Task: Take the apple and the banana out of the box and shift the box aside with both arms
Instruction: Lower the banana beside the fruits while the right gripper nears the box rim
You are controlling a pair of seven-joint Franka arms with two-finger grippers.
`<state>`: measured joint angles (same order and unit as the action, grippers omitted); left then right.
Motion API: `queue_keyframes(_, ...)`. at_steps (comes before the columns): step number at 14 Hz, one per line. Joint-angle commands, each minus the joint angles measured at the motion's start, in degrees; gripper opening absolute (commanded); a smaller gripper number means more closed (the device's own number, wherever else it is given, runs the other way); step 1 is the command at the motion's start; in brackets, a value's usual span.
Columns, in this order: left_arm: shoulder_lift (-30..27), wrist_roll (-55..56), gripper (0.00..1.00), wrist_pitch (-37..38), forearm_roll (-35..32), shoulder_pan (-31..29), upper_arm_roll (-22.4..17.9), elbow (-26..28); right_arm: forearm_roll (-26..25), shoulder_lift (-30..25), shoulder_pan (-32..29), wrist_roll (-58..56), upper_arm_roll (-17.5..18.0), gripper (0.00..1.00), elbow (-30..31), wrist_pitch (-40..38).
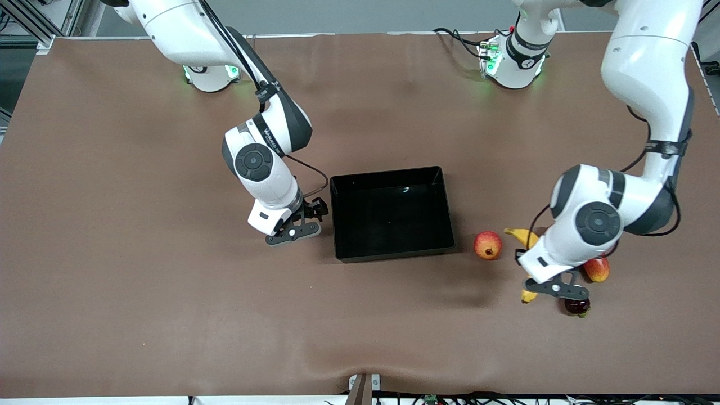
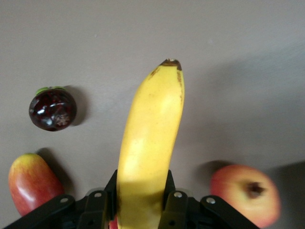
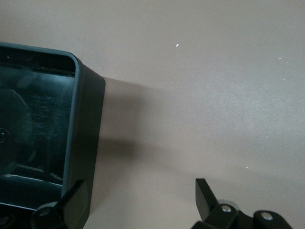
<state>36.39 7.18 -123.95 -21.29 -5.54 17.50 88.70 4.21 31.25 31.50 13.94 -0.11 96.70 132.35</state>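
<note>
While your left gripper (image 2: pixel 138 210) clamps the banana (image 2: pixel 150 143) | box (image 1: pixel 392 212) emptied, apple (image 1: pixel 487 245) out | right gripper (image 1: pixel 297 228) open by box edge | shift box next

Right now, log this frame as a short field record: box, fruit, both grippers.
box: empty, mid-table
apple: on the table beside the box, toward the left arm's end
banana: clamped in the left gripper, over the table
left gripper: shut on the banana
right gripper: open, beside the box wall at the right arm's end
other fruit: mango, dark round fruit on the table
</note>
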Motion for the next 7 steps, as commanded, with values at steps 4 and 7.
queue_keyframes(4, 2.80, -3.04, 0.00, -12.28, -1.30, -3.69, 0.25, 7.97, 1.15, 3.82, 2.60, -0.32, -0.51, 1.00, -4.15, 0.27)
queue_keyframes(7, 3.77, -4.10, 0.00, -13.34, -1.30, -4.48, 0.17, 8.94, 1.50, 4.52, 3.39, 2.56, -0.51, 1.00, -4.24, 0.28)
